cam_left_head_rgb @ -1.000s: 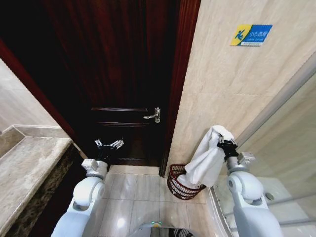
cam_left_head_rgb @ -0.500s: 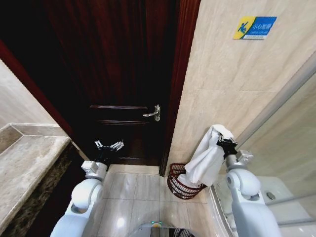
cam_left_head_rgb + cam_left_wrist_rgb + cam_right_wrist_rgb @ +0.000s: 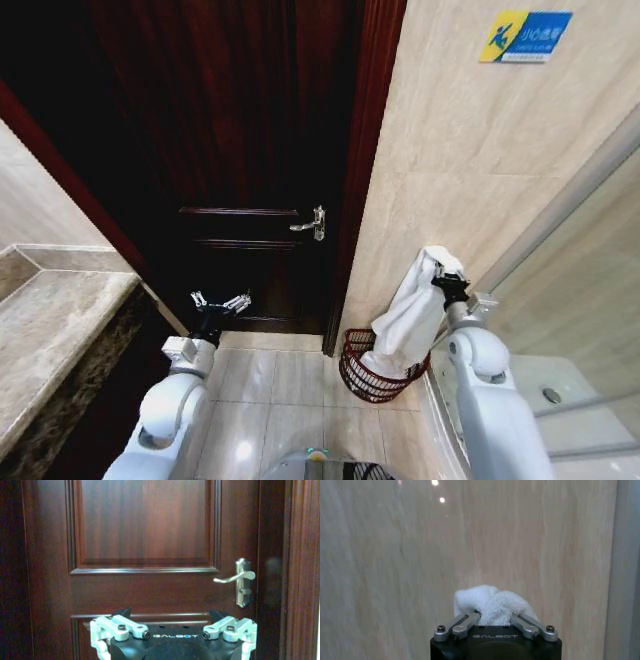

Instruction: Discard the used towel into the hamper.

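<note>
Right tool (image 3: 494, 620) (marked GALBOT) grips towel (image 3: 410, 315).

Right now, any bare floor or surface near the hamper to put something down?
Bare floor tiles between the door and the hamper. The stone counter looks bare. Crowded on the right: towel in the right gripper hangs over the hamper.

Towel (image 3: 408, 322) fluffy white cloth; door (image 3: 240, 150) glossy dark wood; hamper (image 3: 362, 372) openwork wire/wicker.

Head camera looks down at both arms; wrist cameras face forward — left at door (image 3: 145, 536), right at wall (image 3: 395, 555).
</note>
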